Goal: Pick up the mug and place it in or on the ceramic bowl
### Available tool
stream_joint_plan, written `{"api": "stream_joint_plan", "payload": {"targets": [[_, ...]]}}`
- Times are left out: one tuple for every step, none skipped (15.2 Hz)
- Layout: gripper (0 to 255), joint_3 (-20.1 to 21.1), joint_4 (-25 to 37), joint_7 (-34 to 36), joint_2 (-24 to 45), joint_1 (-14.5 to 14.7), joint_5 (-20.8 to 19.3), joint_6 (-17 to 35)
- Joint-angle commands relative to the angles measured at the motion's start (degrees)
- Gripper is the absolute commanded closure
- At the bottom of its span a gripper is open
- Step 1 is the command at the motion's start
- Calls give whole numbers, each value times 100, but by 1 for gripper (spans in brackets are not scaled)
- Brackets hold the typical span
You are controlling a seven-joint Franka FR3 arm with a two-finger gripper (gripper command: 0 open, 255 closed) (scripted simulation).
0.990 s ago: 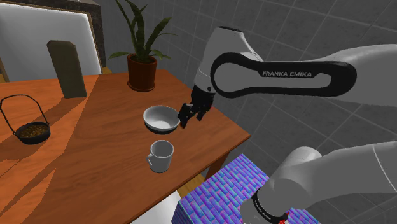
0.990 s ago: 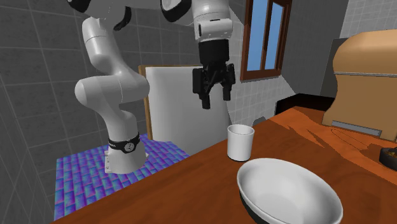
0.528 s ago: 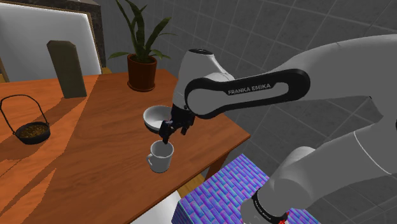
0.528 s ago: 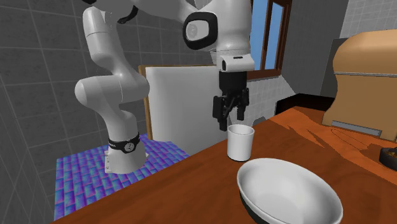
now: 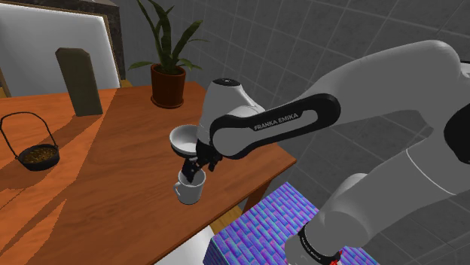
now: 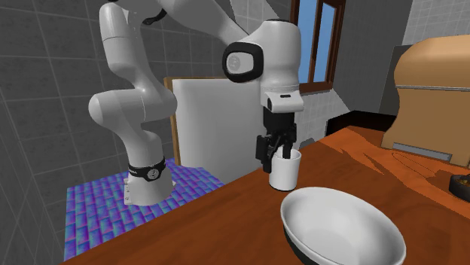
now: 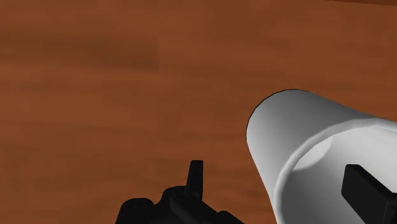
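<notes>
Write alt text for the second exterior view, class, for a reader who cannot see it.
A black gripper with open fingers straddles the rim of a white mug on a wooden table. A white bowl sits in the foreground, apart from the mug.

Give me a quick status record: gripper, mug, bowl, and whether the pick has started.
gripper: black two-finger gripper, open, at the rim of the white mug
fingers: one inside the mug, one outside, wall between, not clasped
mug: upright on the brown wooden table
bowl: white round bowl, empty, apart from the mug
task: mug not yet lifted
</notes>
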Motion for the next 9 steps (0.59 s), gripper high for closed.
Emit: {"api": "stream_joint_plan", "payload": {"targets": [[0,27,-33,26,102,-8,-29,137],[0,27,-33,26,102,-8,-28,137],[0,27,-33,26,102,-8,-29,137],[0,27,-33,26,102,-8,-29,137],[0,26,-33,26,102,-8,-29,137],[0,26,-33,26,102,-8,-29,137],[0,26,-33,26,102,-8,-29,137],[0,26,-33,25,101,-7,-28,135],[255,26,-33,25,101,-7,-28,135]]}}
